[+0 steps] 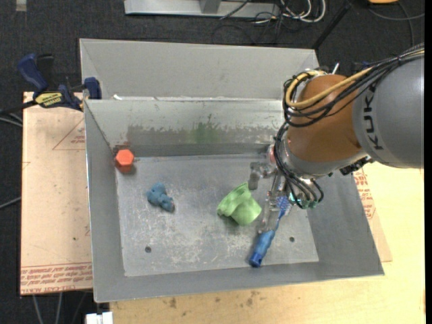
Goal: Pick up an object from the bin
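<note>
Camera view.

Item 1, blue stick (pixel 262 245): it lies on the bin floor in the lower right of the frame. Its long axis runs on a steep diagonal, from a thicker, darker end at lower left to a thinner, paler end at upper right. The upper end reaches just under the gripper; we cannot tell whether it touches a finger. We read it as a brush.

Item 2, gripper (pixel 265 196): it hangs right of centre, below the orange-brown wrist of the arm (pixel 324 130). Its two metal fingers (pixel 255 176) are spread apart, and dark cables hang beside them.

Item 3, green lump (pixel 239 206): soft and crumpled, it sits at the centre of the floor. It is just left of the stick's upper half and close against the gripper's left side, so it crowds that side.

Item 4, small blue figure (pixel 160 198): it lies left of centre, well apart from the stick.

Item 5, orange block (pixel 124 158): many-sided, it sits in the upper left corner of the floor, against the wall.

Item 6, grey bin (pixel 202 262): its scuffed metal floor shows bare along the lower edge.
</note>
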Robot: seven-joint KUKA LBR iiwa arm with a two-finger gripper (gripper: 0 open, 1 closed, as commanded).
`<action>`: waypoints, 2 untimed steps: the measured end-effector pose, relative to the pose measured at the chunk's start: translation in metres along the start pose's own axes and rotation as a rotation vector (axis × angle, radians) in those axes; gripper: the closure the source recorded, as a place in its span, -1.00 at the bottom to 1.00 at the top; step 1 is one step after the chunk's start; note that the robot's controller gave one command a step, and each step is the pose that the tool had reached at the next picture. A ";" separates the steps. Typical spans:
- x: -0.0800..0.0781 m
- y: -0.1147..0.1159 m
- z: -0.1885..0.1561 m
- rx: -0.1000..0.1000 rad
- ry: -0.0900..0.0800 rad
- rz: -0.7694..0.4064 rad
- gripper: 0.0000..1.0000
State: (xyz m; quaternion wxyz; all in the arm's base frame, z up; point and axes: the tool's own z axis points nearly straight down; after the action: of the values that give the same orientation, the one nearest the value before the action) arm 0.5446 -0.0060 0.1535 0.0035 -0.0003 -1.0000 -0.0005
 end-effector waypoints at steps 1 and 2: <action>0.038 0.030 0.087 -0.001 0.000 0.163 -1.00; 0.036 0.029 0.084 -0.001 -0.008 0.163 1.00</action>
State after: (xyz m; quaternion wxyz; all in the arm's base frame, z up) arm 0.5083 0.0232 0.0698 -0.0003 -0.0818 -0.9966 -0.0006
